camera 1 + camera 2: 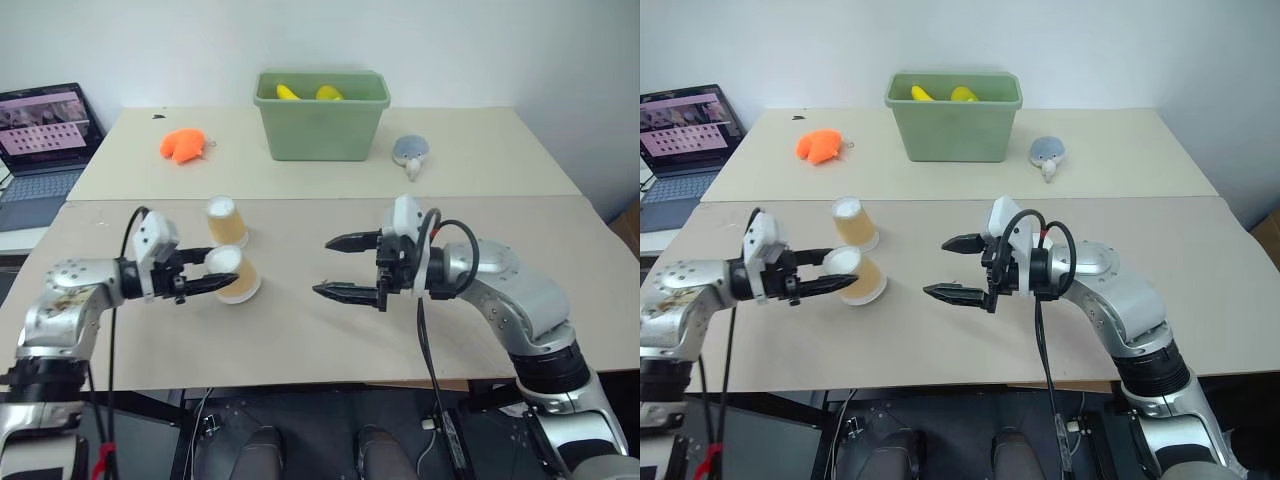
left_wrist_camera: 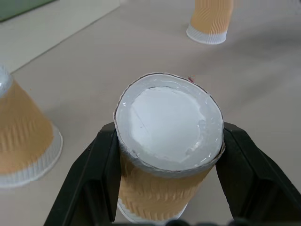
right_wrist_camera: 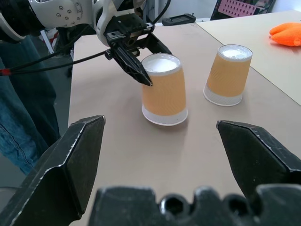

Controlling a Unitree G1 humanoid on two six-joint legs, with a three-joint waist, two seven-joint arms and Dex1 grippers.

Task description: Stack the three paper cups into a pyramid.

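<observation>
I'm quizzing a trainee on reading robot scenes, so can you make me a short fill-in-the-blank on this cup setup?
1. The left gripper is shut on a paper ____.
2. The right gripper has its fingers ____ and holds nothing.
3. The second cup stands upside down on the ____.
4. The green bin holds ____ things.

Missing words: cup; open; table; yellow
</observation>
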